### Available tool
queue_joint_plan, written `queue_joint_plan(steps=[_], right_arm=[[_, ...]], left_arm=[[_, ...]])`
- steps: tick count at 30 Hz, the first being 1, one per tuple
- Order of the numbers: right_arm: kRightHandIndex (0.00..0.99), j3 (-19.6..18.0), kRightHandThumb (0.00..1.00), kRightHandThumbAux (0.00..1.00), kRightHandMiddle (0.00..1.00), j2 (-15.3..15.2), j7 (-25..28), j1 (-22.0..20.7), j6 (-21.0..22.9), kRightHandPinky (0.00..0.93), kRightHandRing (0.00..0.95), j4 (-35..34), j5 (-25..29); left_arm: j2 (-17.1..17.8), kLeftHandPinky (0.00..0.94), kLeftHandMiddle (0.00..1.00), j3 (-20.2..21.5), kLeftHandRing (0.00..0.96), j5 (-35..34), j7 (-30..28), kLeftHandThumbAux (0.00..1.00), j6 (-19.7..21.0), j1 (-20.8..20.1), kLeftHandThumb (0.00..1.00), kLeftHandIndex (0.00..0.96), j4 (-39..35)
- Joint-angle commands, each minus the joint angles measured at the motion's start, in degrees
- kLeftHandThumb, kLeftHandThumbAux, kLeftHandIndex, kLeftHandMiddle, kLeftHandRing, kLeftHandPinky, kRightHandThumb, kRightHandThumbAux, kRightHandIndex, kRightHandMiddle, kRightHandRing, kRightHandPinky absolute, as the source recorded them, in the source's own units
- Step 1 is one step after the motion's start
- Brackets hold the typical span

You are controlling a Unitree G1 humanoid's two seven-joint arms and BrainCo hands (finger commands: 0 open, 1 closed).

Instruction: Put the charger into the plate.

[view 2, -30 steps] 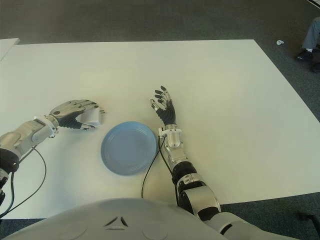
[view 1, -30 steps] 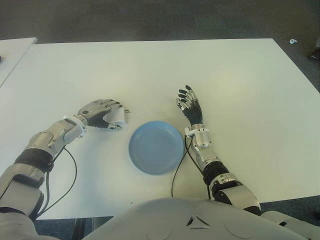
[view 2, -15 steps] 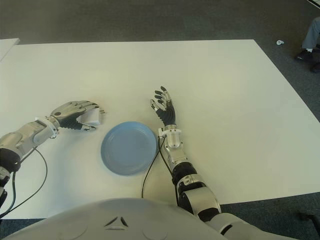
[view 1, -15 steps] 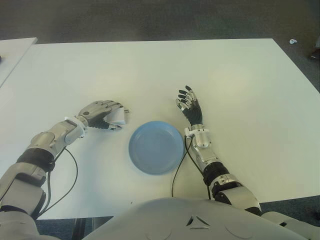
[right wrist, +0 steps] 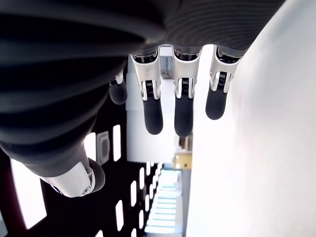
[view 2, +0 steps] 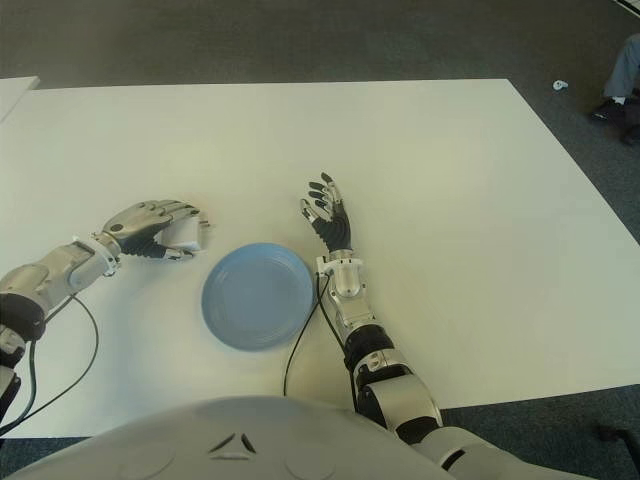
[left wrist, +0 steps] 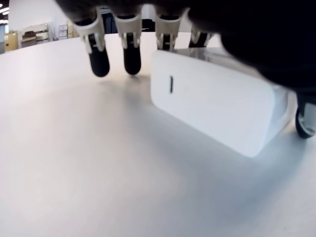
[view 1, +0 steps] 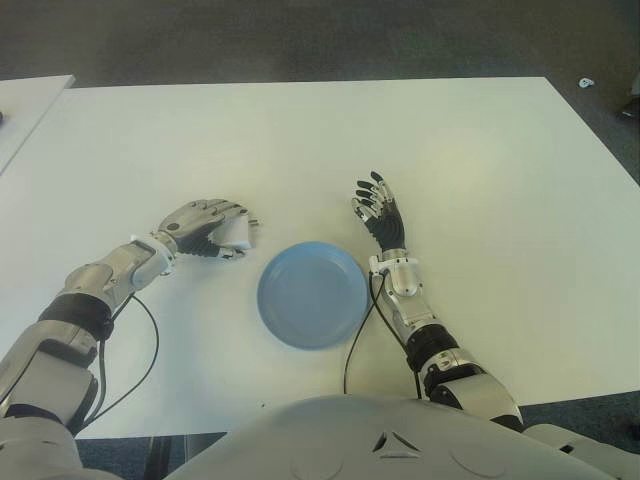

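Observation:
The white charger (view 1: 239, 235) lies on the white table (view 1: 480, 160), just left of the round blue plate (view 1: 312, 294). My left hand (view 1: 204, 229) covers it from the left. In the left wrist view its fingers (left wrist: 98, 61) arch over the charger (left wrist: 212, 108) and the thumb sits at the block's end. The charger's underside rests on the tabletop. My right hand (view 1: 378, 210) shows to the right of the plate, fingers spread and holding nothing.
A black cable (view 1: 354, 345) runs from my right wrist along the plate's right rim toward my body. Another cable (view 1: 140, 350) loops from the left arm. A second table's corner (view 1: 25, 105) shows at far left. A person's shoe (view 2: 610, 105) is on the floor, far right.
My left hand and forearm have shifted very slightly toward the plate, still curled over the charger. The right hand and plate have not moved.

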Motion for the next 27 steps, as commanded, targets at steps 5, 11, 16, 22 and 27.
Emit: queue_joint_plan(steps=[5, 11, 16, 22, 27], right_arm=[[0.05, -0.07, 0.162, 0.651, 0.232, 5.05, -0.01, 3.69, 2.17, 0.212, 0.233, 2.44, 0.77], [0.048, -0.18, 0.168, 0.656, 0.234, 5.09, -0.19, 3.49, 2.11, 0.213, 0.235, 2.74, 0.81], [0.047, -0.25, 0.168, 0.655, 0.234, 5.11, -0.05, 3.39, 2.05, 0.211, 0.234, 2.89, 0.97], [0.046, -0.27, 0.162, 0.656, 0.23, 5.17, 0.0, 3.37, 2.43, 0.217, 0.234, 2.72, 1.1], [0.043, -0.36, 0.155, 0.657, 0.232, 5.17, 0.09, 3.23, 2.47, 0.226, 0.239, 2.83, 1.25]], left_arm=[[-1.4, 0.138, 0.101, -0.71, 0.095, 0.36, 0.64, 0.353, 0.47, 0.43, 0.43, 0.015, 1.51], [-1.56, 0.15, 0.104, -0.81, 0.101, 0.53, 1.26, 0.355, 0.6, 0.34, 0.427, 0.029, 1.8], [-2.03, 0.221, 0.142, -0.82, 0.151, 1.21, 4.27, 0.36, 1.2, 0.47, 0.435, 0.062, 2.06], [-3.74, 0.59, 0.586, -0.08, 0.564, 0.0, 7.28, 0.509, 2.03, 0.97, 0.597, 0.335, 1.98], [-4.38, 0.718, 0.558, 0.55, 0.696, -1.43, 6.92, 0.64, 2.62, 1.37, 0.794, 0.401, 1.5]])
